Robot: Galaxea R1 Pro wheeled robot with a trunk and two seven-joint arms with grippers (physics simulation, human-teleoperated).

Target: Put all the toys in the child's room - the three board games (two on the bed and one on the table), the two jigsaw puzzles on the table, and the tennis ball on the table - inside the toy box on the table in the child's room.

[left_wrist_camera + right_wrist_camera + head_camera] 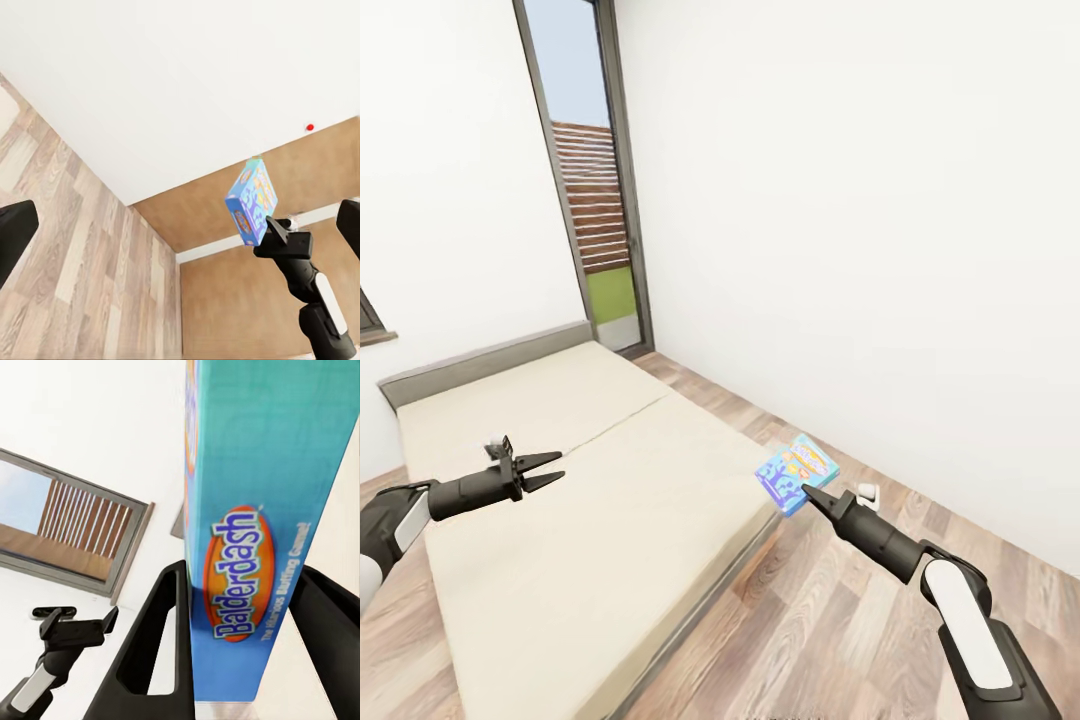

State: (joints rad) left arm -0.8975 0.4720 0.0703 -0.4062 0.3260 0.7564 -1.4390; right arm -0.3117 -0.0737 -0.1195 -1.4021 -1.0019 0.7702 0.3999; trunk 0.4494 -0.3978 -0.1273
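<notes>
Beside the bed (590, 520), over the wood plank floor (830, 610) at its far corner, the right gripper (807, 491) held a small blue board game (797, 473) pinched between its fingers. The box was lifted clear of both mattress and floor and tilted, its colourful face turned upward in the head view. From the right wrist camera the box (262, 510) stood on edge between the two dark fingers (161, 637), which pressed against its broad faces, and the lettering "Balderdash" ran along its narrow blue side. From the left wrist camera the same box (252, 201) showed at the tip of the right gripper (271, 229), with a brown surface behind it. The left gripper (548, 471) hung above the beige mattress on the bed's other side, well apart from the box, its two fingers spread in a narrow fork with nothing between them. The bed's grey headboard (485, 358) stood against the white wall, and just beyond the bed a tall dark-framed window (595, 180) looked out on a slatted fence and grass.
</notes>
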